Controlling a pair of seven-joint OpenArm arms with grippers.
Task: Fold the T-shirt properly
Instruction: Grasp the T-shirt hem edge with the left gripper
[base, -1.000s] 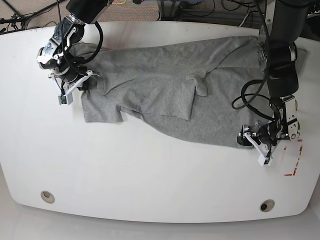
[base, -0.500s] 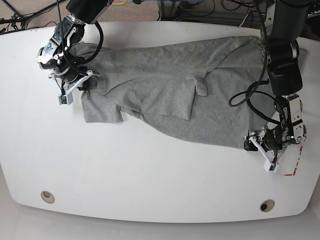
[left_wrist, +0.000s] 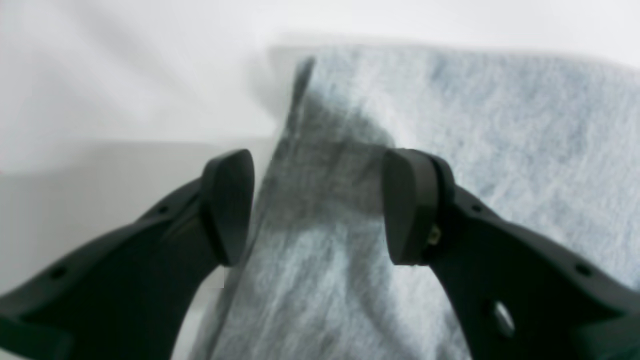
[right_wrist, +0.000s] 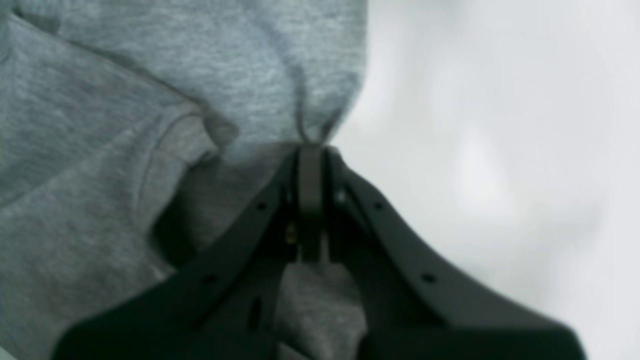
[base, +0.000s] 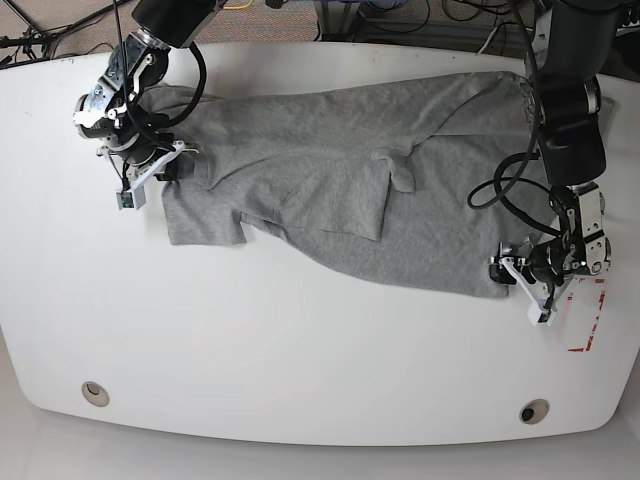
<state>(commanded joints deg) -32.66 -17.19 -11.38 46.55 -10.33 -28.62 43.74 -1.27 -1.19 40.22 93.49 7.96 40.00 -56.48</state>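
T-shirt (base: 340, 200) fabric is pinched at its edge by the right claw (right_wrist: 320, 150), fingertips pressed together. The left claw (left_wrist: 318, 207) is spread, its fingers (left_wrist: 417, 205) either side of a corner of the shirt. Beyond both claws, the shirt lies partly folded and creased across the white table (base: 300, 370), toward its far side.
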